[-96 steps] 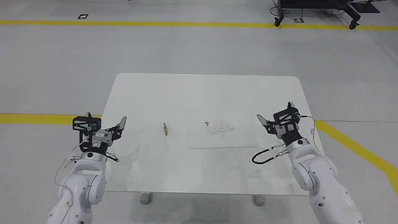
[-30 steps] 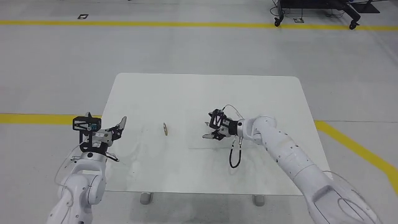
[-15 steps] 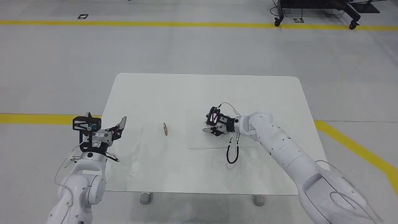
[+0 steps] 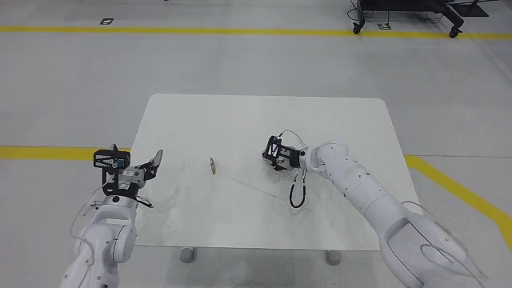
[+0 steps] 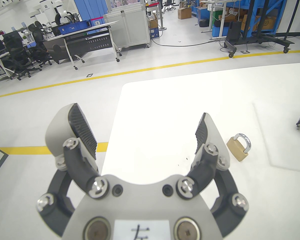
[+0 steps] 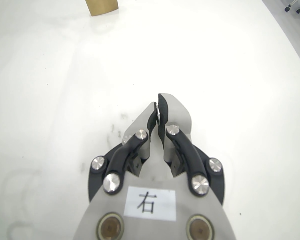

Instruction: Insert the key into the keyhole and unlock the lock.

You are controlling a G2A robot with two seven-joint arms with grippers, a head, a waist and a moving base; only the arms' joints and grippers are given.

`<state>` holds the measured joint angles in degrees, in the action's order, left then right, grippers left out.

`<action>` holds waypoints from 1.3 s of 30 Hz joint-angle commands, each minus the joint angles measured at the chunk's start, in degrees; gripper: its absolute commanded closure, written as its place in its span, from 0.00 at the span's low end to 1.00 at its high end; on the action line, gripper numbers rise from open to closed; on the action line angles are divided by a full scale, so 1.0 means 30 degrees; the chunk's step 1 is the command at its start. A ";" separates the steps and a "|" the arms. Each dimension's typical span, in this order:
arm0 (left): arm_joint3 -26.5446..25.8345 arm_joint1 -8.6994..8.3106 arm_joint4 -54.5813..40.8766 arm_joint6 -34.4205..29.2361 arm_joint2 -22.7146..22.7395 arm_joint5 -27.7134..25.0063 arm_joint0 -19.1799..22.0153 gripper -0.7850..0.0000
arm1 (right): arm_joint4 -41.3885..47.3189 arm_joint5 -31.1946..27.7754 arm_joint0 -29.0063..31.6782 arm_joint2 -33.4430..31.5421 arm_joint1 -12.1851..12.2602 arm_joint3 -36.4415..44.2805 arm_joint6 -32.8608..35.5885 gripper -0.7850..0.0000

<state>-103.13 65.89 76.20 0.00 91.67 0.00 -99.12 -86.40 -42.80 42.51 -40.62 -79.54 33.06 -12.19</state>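
Note:
A brass padlock [image 4: 212, 165] with a steel shackle stands upright on the white table [image 4: 264, 120], left of centre; it also appears as the padlock [image 5: 237, 148] and the padlock [image 6: 100, 1]. My right gripper [image 4: 272, 154] hovers near the table's middle, to the right of the padlock. In its wrist view the right gripper [image 6: 158, 101] is shut on a thin metal key [image 6: 158, 113], of which just a silvery edge peeks out between the pads. My left gripper [image 5: 140, 116] stands open and holds nothing at the table's left edge, also seen as the left gripper [image 4: 152, 162].
A thin clear sheet [image 5: 277, 146] lies on the table between the padlock and the right gripper. A black cable [image 4: 298, 192] hangs from the right arm over the tabletop. Yellow floor tape [image 4: 48, 152] runs past the table on both sides.
The right arm has swung in from the table's right edge to the middle, and its open fingers have shut on the key. The left arm and padlock have stayed put.

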 commanded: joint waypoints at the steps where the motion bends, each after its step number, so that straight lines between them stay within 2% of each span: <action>1: 0.0000 0.0000 0.0000 0.0000 0.0000 0.0000 0.0000 0.00 | -0.0037 0.0001 -0.0071 0.0017 -0.0020 -0.0057 -0.0081 1.00; 29: -0.0164 -0.0003 0.0273 0.0050 -0.0084 -0.0052 0.0022 0.00 | -0.0412 0.0657 -0.0143 -0.0356 0.0217 0.0650 -0.0193 1.00; 34: -0.1719 0.0065 0.2285 -0.0588 -0.1970 -0.1064 0.0349 0.00 | -0.0412 0.0657 -0.0143 -0.0356 0.0217 0.0650 -0.0193 1.00; 39: -0.2203 0.0117 0.3698 -0.2337 -0.3855 -0.2956 0.1653 0.00 | -0.0412 0.0657 -0.0143 -0.0356 0.0217 0.0650 -0.0193 1.00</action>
<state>-109.85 66.23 85.07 -5.92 81.55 -7.69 -95.22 -87.64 -40.83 42.08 -41.69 -78.89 35.01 -12.77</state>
